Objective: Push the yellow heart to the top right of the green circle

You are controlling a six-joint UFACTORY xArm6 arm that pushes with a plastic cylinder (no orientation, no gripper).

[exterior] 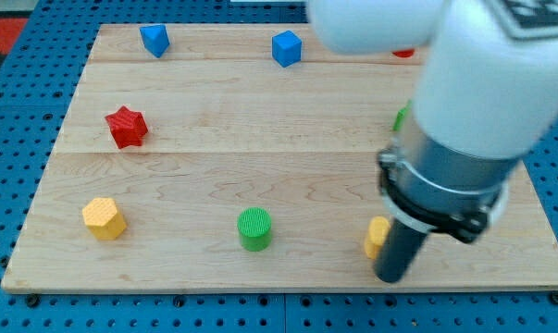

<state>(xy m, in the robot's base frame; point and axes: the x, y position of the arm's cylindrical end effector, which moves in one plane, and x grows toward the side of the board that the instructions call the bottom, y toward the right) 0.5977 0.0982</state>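
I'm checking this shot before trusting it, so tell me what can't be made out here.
- Yellow block by my tip, camera view: the rod covers its right side, so the shape is unclear.
- Green piece, view's right: mostly behind the arm.
- Red piece, view's top: only a sliver shows below the arm.

Bench: pale wooden board of jointed planks, grain running across the view, edges tapering toward the view's top, lit evenly with soft shadows. Base: blue perforated panel with a regular grid of small holes, showing on all sides of the board. Patch: red surface at the view's top left corner, beyond the blue panel; detail unclear.
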